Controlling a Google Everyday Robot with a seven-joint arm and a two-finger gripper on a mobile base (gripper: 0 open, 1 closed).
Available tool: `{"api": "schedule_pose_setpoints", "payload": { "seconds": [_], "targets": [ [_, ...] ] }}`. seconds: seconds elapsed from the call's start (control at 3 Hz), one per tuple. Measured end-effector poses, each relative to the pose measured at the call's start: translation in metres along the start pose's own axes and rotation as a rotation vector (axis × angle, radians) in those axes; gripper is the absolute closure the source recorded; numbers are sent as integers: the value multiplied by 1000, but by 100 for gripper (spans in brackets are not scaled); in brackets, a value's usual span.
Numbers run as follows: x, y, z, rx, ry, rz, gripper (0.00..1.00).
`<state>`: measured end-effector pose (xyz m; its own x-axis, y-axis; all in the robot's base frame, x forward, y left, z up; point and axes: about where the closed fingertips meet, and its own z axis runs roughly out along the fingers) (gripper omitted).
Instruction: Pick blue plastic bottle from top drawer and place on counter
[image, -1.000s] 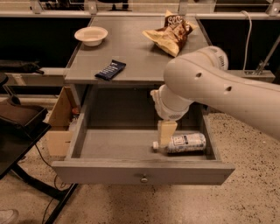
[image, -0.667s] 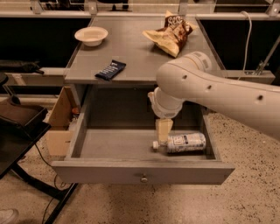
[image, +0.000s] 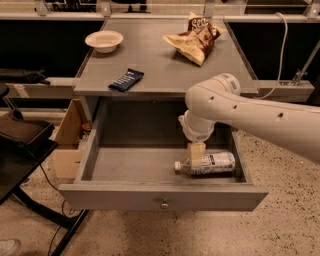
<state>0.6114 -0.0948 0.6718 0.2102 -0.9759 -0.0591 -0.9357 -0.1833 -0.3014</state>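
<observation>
The blue plastic bottle (image: 209, 163) lies on its side at the right front of the open top drawer (image: 162, 197), its white cap pointing left. My gripper (image: 196, 154) hangs from the white arm straight down into the drawer, its tan fingers (image: 197, 151) at the bottle's neck end, touching or just above it. The counter (image: 155, 55) is the grey top above the drawer.
On the counter lie a dark blue snack bar wrapper (image: 126, 79), a white bowl (image: 104, 39) at the back left and a brown chip bag (image: 196, 37) at the back right. A cardboard box (image: 67, 137) stands left of the cabinet. A black stand (image: 22, 150) is at the far left.
The arm has shifted a little to the right and lowered, bringing the gripper closer to the bottle's neck. The bottle has not moved.
</observation>
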Motion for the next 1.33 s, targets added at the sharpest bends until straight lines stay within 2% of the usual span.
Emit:
{"api": "schedule_pose_setpoints", "payload": {
  "seconds": [0.67, 1.0, 1.33],
  "targets": [
    [26, 28, 35, -22, 15, -1, 0],
    [48, 44, 49, -23, 20, -13, 18],
    [50, 45, 50, -22, 20, -14, 49]
  ]
}}
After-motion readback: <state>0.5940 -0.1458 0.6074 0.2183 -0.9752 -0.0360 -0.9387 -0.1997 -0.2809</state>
